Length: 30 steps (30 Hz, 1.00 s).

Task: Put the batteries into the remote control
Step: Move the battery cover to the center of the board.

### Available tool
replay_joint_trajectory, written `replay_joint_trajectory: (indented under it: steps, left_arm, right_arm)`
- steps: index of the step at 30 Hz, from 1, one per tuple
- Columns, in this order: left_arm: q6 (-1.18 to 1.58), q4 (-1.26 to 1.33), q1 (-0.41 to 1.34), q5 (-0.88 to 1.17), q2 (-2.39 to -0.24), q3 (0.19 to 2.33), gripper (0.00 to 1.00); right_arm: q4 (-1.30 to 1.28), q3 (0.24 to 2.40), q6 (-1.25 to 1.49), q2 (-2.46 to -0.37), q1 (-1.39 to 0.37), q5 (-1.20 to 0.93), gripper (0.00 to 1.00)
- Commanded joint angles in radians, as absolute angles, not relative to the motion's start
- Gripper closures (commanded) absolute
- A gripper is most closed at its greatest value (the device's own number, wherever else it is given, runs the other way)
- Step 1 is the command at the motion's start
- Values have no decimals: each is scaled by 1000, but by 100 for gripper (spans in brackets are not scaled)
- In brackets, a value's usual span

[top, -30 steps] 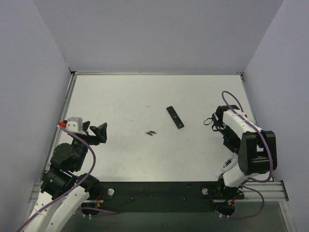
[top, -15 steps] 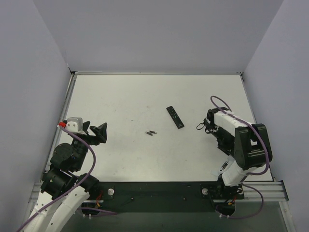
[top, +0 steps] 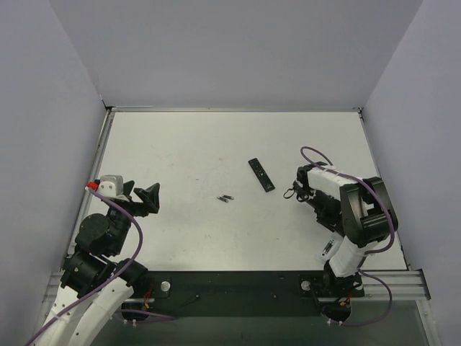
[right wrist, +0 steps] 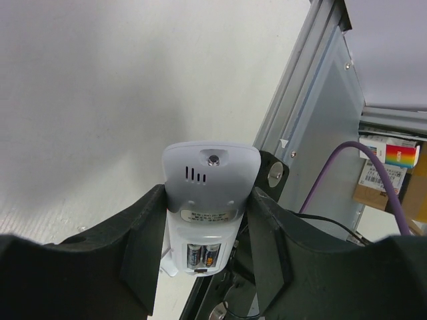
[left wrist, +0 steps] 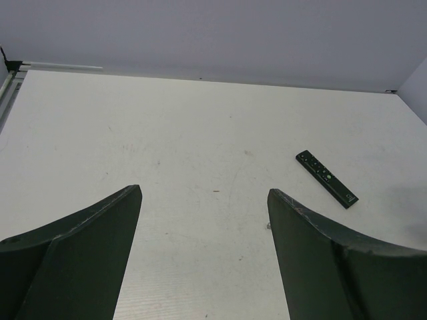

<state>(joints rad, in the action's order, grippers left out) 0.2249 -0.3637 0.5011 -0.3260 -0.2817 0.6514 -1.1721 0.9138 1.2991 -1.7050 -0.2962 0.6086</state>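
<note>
In the right wrist view my right gripper (right wrist: 208, 200) is shut on the remote control (right wrist: 211, 177), a white oblong seen from its plain back. Its battery bay is uncovered, and two dark batteries (right wrist: 203, 255) lie side by side in it. Two more small batteries (top: 226, 197) lie loose on the table near the middle. My left gripper (top: 148, 196) hovers at the left side, open with nothing between its fingers (left wrist: 87, 240), well apart from the loose cells. In the top view the white remote shows just below the right gripper.
A slim black remote (top: 261, 174) lies just beyond and right of the loose batteries, also seen as the black remote (left wrist: 327, 178) in the left wrist view. The table's metal rail (right wrist: 300, 100) runs close beside the right gripper. Grey walls enclose the table.
The right arm has swung left towards the table's middle, carrying the white remote. The left arm and the loose batteries have not moved.
</note>
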Motion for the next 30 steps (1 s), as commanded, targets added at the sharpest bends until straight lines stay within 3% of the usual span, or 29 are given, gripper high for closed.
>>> replay_joint_trajectory:
  steps: [1,11,19,24,30]
  left_arm:
    - [229,-337,495,-331,-271,657,13]
    - [229,-337,497,-334,-270,657,13]
    - [227,-339,495,-341,-268,653,13]
    - [229,-339,494,-345,-271,652,13]
    - [230,-339,492,-338,-281,650,13]
  right_arm:
    - [-1187,917,1339,-1726,-322,574,100]
    - [-1117,1002,1335,-1741,-420,523,100]
    - [-1017,1240,1293,-1841,-551,477,100]
    - [-977,1408,1186,-1930,-647,452,100]
    - [-922,1465,938,-1861,-683,476,100]
